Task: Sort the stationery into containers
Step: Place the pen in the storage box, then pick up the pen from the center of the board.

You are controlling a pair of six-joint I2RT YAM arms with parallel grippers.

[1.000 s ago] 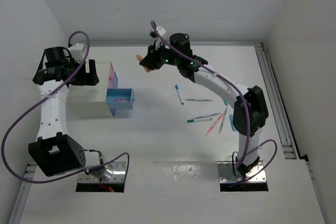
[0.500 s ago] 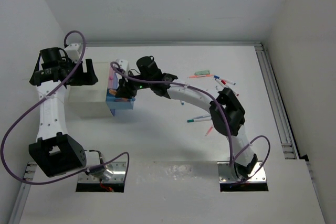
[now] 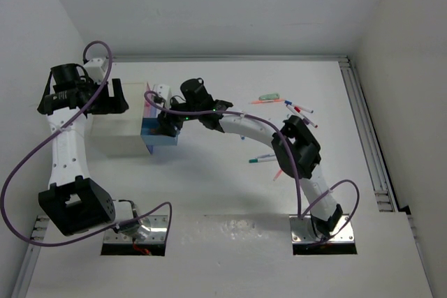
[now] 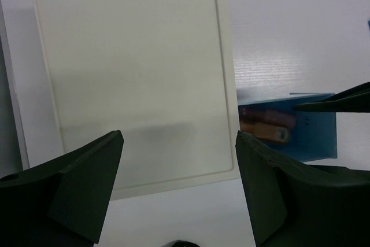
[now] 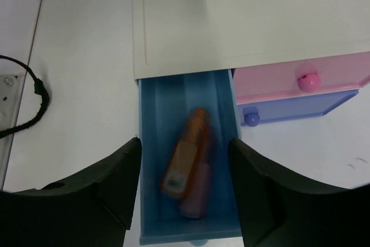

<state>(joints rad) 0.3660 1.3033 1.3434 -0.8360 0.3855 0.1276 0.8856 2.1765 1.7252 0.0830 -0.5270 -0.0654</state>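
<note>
My right gripper (image 5: 185, 146) is open and empty, hovering over the pulled-out blue drawer-box (image 5: 153, 114). An orange chunky piece (image 5: 186, 154) and a pink chunky piece (image 5: 198, 198) lie inside it. In the top view the right gripper (image 3: 167, 121) is over that blue drawer (image 3: 159, 137). A pink drawer (image 5: 277, 82) with a round knob is shut beside it. My left gripper (image 4: 179, 137) is open and empty above the white cabinet (image 4: 133, 73), and it shows at the cabinet's far left (image 3: 115, 99). Pens (image 3: 300, 109) and a green piece (image 3: 269, 96) lie to the right.
A teal-capped pen (image 3: 261, 159) and a red pen (image 3: 278, 173) lie near the right arm's elbow. A lilac drawer with a knob (image 5: 250, 118) sits under the pink one. A metal rail (image 3: 367, 130) runs along the table's right edge. Walls stand close on both sides.
My right gripper moved left from mid-table, carrying an orange piece, to above the blue drawer. It has opened and the piece now lies in the drawer. The left arm barely moved.
</note>
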